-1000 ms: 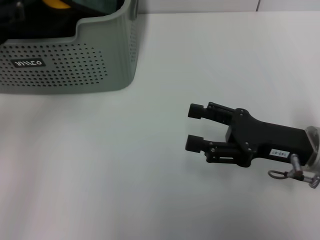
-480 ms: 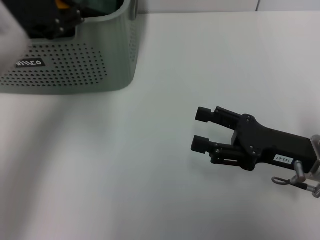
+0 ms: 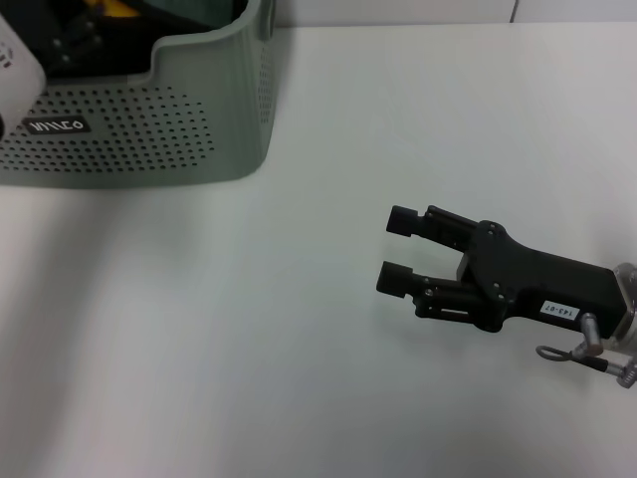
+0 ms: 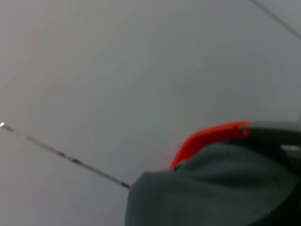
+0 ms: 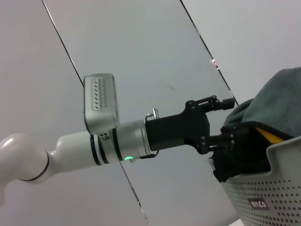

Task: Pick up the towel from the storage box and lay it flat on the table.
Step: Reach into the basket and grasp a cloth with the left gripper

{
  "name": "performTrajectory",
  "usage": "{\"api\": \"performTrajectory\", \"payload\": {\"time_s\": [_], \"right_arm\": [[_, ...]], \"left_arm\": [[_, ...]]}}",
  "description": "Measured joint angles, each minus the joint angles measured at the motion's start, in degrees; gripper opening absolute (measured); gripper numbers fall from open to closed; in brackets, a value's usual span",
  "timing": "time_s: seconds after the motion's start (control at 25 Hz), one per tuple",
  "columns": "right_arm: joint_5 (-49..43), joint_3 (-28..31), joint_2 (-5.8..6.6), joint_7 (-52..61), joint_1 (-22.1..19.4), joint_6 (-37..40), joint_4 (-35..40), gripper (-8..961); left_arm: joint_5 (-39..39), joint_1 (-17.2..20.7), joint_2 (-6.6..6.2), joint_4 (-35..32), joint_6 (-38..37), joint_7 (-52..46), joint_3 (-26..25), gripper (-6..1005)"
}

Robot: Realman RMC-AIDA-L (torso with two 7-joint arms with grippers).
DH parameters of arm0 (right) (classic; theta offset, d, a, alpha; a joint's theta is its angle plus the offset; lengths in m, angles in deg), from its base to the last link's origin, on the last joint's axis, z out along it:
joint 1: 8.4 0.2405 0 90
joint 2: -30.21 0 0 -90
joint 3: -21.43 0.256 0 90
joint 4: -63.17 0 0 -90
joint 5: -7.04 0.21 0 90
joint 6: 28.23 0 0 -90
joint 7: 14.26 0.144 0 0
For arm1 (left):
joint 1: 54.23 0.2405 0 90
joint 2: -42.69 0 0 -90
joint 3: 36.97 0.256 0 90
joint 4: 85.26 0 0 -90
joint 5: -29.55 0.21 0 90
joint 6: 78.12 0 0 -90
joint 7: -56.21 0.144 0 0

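**Left hand at the storage box, right hand idle over the desk**

A pale grey-green storage box [image 3: 149, 119] with dotted walls sits at the far left of a white desk [image 3: 299, 349]. Inside it, a small patch of the mustard-yellow towel [image 3: 107, 8] shows at the far edge, partly buried under dark cloth [image 5: 277, 101]. The towel is in the box, not on the desk.

The left hand [image 5: 225, 121] is at the box's open top, on its left side, with the white arm reaching in from the left. In the right wrist view its black fingers [image 5: 221, 104] are spread apart, one above the dark cloth and the other down against it; they hold nothing that can be made out.

The right hand [image 3: 396, 249] hovers above bare desk on the near right, well apart from the box. Its two fingers are open and empty, pointing left.
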Motion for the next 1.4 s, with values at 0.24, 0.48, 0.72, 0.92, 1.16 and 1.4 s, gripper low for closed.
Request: {"api": "performTrajectory", "payload": {"time_s": [0.24, 0.48, 0.72, 0.92, 1.16, 1.4], "right_arm": [[-0.1, 0.0, -0.04, 0.0, 0.3, -0.1, 0.3, 869], [-0.1, 0.0, -0.16, 0.0, 0.0, 0.2, 0.4, 869], [-0.2, 0.0, -0.18, 0.0, -0.5, 0.5, 0.7, 856], [-0.4, 0.0, -0.18, 0.0, -1.0, 0.6, 0.7, 835], [-0.5, 0.0, -0.18, 0.0, -1.0, 0.6, 0.5, 810], [-0.5, 0.0, -0.18, -0.4, -1.5, 0.6, 0.4, 785]], "left_arm": [[3.1, -0.2, 0.03, 4.2, 5.8, 0.0, 0.0, 752], [4.1, -1.8, 0.1, 7.2, 8.2, -0.3, -0.1, 738], [3.7, -3.0, 0.07, 8.2, 8.7, -3.1, -1.3, 720], [3.3, -2.6, -0.02, 7.8, 8.6, -4.9, -0.5, 661], [0.3, -2.4, -0.09, 7.0, 8.4, -7.0, 1.6, 394], [-9.1, -0.3, -0.24, 3.3, 8.1, -7.0, 1.4, 167]]}}
